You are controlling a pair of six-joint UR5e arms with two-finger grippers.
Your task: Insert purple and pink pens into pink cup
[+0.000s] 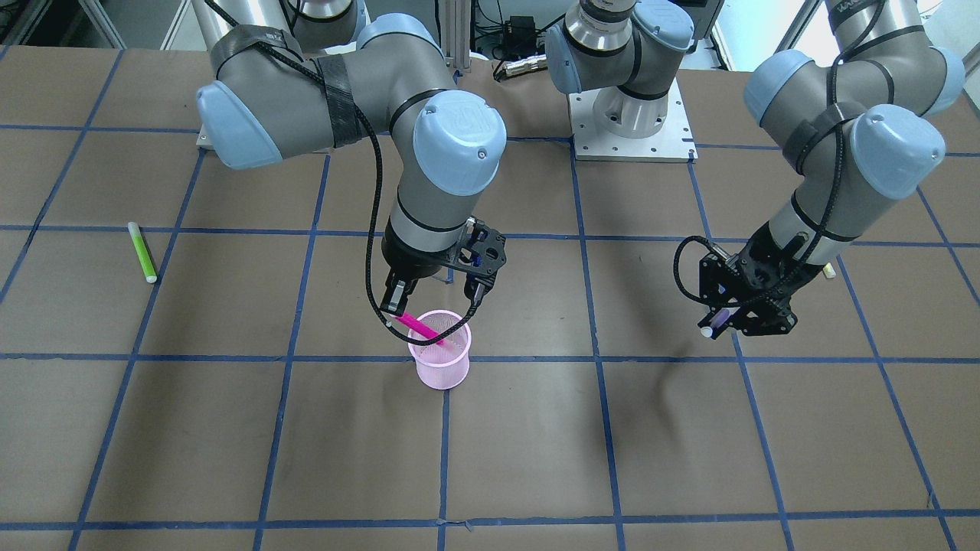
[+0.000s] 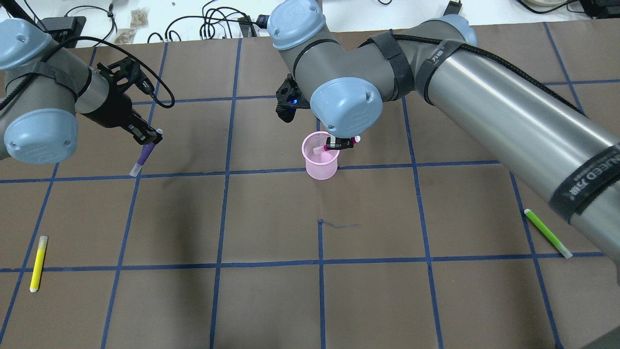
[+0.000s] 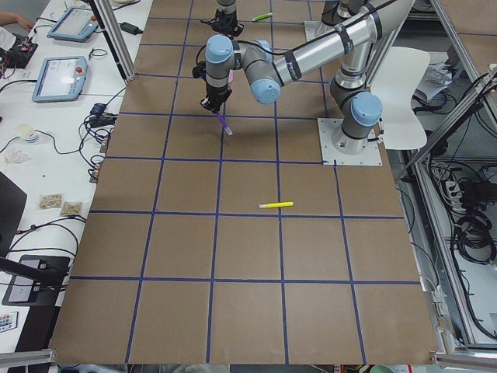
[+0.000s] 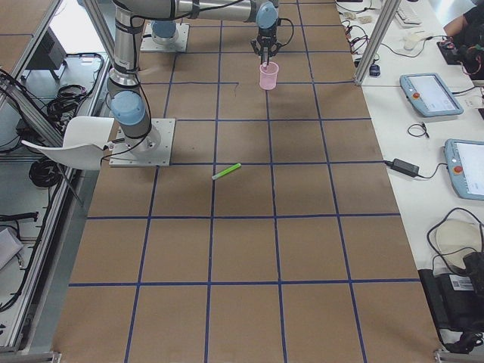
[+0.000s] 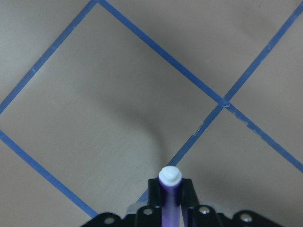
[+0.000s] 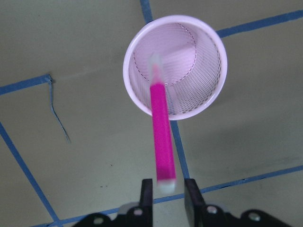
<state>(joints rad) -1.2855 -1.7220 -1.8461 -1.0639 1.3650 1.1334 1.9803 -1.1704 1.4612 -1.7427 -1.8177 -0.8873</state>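
The pink mesh cup [image 1: 452, 373] stands upright near the table's middle; it also shows in the overhead view [image 2: 320, 167] and the right wrist view [image 6: 199, 90]. My right gripper [image 1: 430, 300] hangs just above the cup. The pink pen [image 6: 162, 142] lies between its jaws, tilted, with its lower tip inside the cup. The pen is blurred and a small gap shows on each side of it, so the gripper looks open. My left gripper [image 2: 148, 137] is shut on the purple pen [image 2: 143, 158] and holds it above the table, far from the cup. The purple pen's white end [image 5: 170, 176] points down.
A green pen [image 2: 547, 233] lies on the table on my right side. A yellow pen [image 2: 38, 264] lies on my left side near the front. The table is brown with blue tape lines. The right arm's wrist [image 2: 346, 106] hangs over the cup.
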